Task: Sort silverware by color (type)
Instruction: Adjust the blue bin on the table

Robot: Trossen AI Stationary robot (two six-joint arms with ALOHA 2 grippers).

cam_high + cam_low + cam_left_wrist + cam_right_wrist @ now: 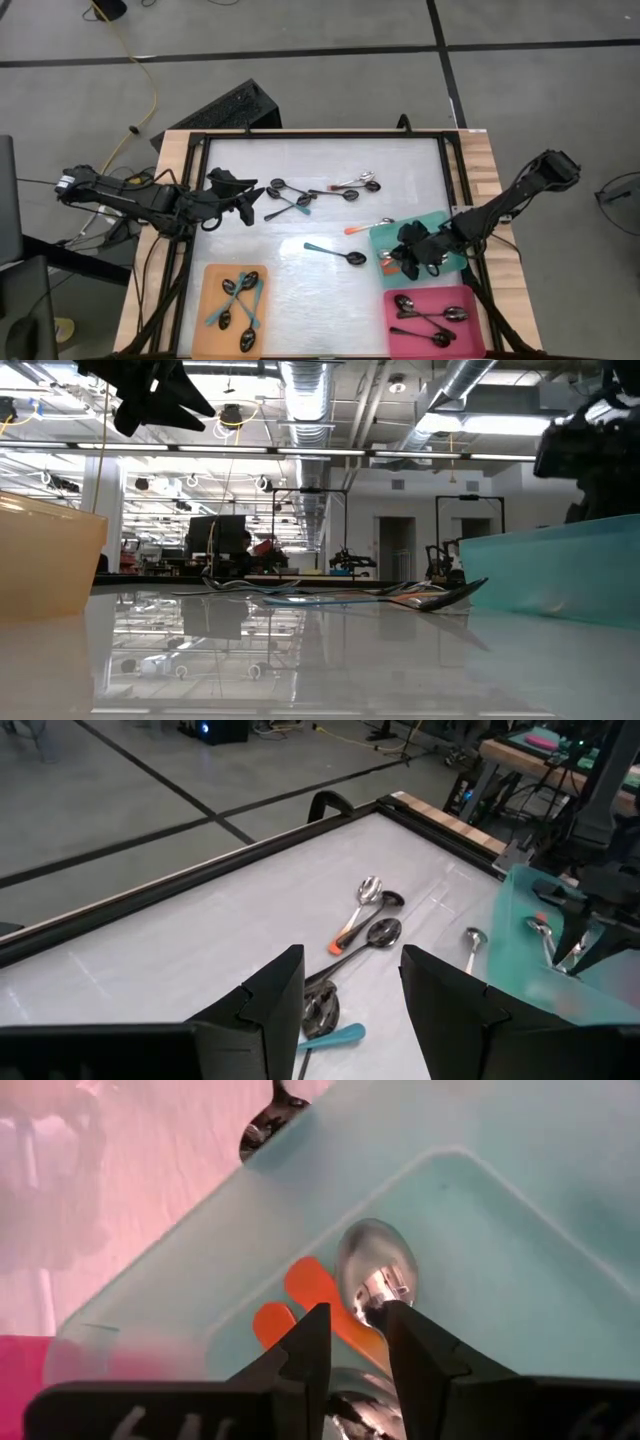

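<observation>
Right gripper (pixel 350 1342) hangs low inside the teal tray (pixel 385 240) at right, fingers slightly parted astride an orange-handled spoon (pixel 375 1275) lying there. Left gripper (pixel 240 200), spread and empty, hovers near loose spoons (pixel 318 192) at the far centre.

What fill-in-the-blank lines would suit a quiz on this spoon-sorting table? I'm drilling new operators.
1. The right gripper hangs over the ____ tray.
2. The orange tray holds spoons with ____ handles.
3. The spoons in the pink tray have ____ handles.
4. The left gripper hovers with its fingers ____.

Missing words: teal; teal; dark metal; open
</observation>
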